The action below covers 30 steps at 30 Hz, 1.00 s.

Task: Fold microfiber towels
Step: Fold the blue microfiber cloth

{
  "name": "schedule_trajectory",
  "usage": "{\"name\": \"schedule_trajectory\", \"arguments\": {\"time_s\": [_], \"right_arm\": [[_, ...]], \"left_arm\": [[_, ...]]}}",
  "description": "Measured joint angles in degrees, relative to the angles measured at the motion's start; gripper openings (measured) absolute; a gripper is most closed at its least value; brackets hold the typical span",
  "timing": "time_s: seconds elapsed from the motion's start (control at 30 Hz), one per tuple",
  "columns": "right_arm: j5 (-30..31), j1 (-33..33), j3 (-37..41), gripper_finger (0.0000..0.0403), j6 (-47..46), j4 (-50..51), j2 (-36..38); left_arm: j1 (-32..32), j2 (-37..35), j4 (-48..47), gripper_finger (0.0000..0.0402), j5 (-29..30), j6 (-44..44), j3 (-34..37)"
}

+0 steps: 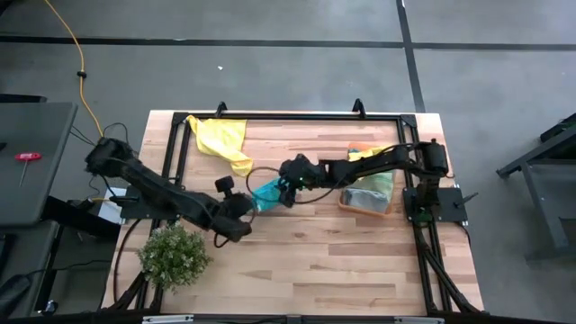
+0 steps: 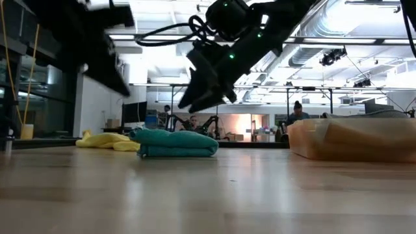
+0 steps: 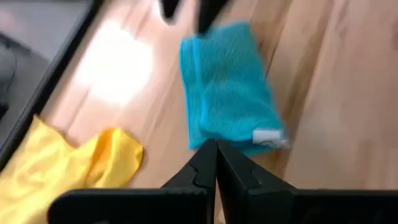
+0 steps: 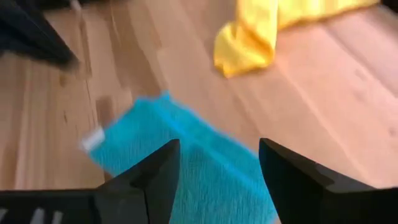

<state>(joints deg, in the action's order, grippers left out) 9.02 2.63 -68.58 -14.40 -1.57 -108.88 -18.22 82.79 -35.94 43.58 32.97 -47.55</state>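
High view: folded teal towel [image 1: 266, 192] lies between left tool [image 1: 236, 219], pressed together, and right tool [image 1: 286, 193], spread

Folded towel [image 1: 266, 192] laid mid-table, betw. both grippers; crumpled towel [image 1: 225, 140] behind-left; bin [image 1: 367, 193] placed right; plant [image 1: 173, 256] front-left.

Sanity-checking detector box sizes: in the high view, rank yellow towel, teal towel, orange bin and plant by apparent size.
1. plant
2. yellow towel and orange bin: look alike, and the right arm hides part of the bin, so unranked
3. teal towel: smallest, folded, partly hidden by the grippers
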Motion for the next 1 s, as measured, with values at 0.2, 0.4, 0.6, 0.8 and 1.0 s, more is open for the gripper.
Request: {"name": "schedule_trajectory", "arguments": {"time_s": [0.2, 0.4, 0.6, 0.8, 1.0], "right_arm": [[2.9, -1.3, 0.2, 0.0190, 2.6, 1.7, -2.7], [3.6, -1.1, 0.1, 0.0167, 3.8, 0.2, -3.8], [3.4, -0.8, 0.1, 0.0156, 5.9, 1.9, -4.3], [2.5, -0.7, 0.1, 0.0156, 7.2, 5.8, -4.4], [4.4, -0.4, 0.1, 0.0156, 7.8, 9.5, -4.4]], "left_arm": [[-0.4, -1.5, 12.5, 0.0000, -1.3, -11.5, 0.0], [5.4, 6.6, 26.1, 0.0000, -8.6, -22.9, -0.1], [9.8, 14.3, 26.7, 0.0000, -8.2, -23.9, 0.1], [11.7, 19.2, 24.4, 0.0000, -6.0, -23.0, 0.0], [11.9, 20.0, 23.4, 0.0000, -2.5, -22.6, 0.0]]}}
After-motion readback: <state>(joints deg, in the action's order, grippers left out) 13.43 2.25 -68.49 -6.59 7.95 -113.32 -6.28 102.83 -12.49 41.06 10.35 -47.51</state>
